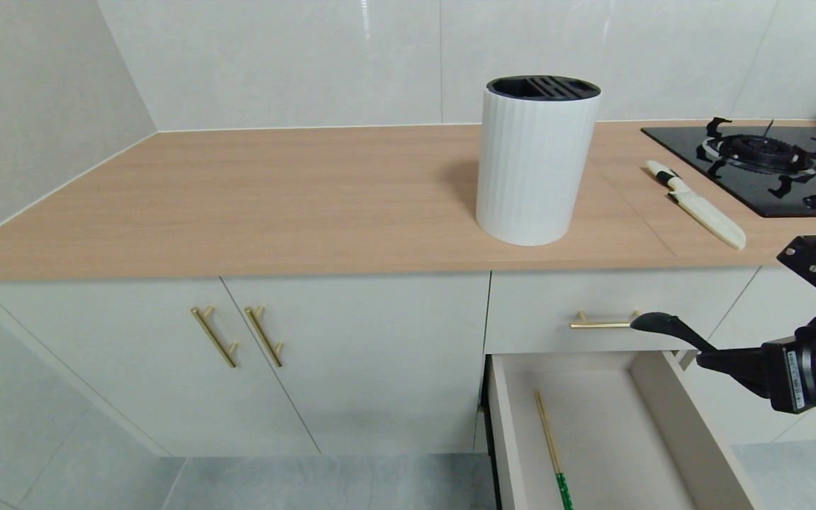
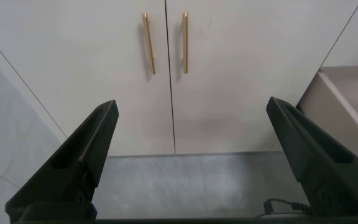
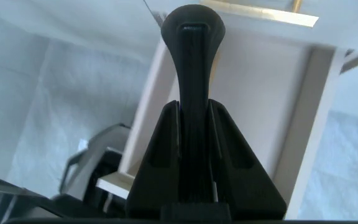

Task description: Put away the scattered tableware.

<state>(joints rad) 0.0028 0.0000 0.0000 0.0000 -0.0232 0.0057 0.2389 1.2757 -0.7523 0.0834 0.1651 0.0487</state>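
Holding: the right tool [image 1: 711, 356] is clamped shut on a black utensil [image 1: 659, 324], with a finger pressed to each side of its shaft.
Utensil: its rounded end sticks out well past the fingertips of the right tool [image 3: 194, 143]; what kind of utensil [image 3: 192, 37] it is cannot be told.
Drawer: the open drawer [image 1: 663, 411] lies below the right tool. The utensil's free end hangs over its back edge, in front of the closed drawer front above.
Drawer from the wrist: the pale inside of the drawer [image 3: 260, 81] spreads out behind the held utensil.
Chopsticks: thin wooden chopsticks [image 1: 549, 439] with a green end lie lengthwise on the drawer floor, below the utensil's tip and off to the tool's left, apart from it.
Knife: a cream-coloured knife [image 1: 698, 205] lies flat on the table [image 1: 309, 205], above and beyond the right tool, well apart from it.
Holder: a white ribbed holder [image 1: 537, 163] with a black slotted top stands upright on the table, to the left of the knife and farther from the right tool.
Stove: a black gas stove [image 1: 769, 163] is set into the table just past the knife.
Left tool: the left tool [image 2: 191, 109] has its fingers spread wide and grips nothing.
Ahead of left tool: two closed cabinet doors [image 2: 229, 93] with upright brass handles [image 2: 148, 43], and grey floor beneath them.
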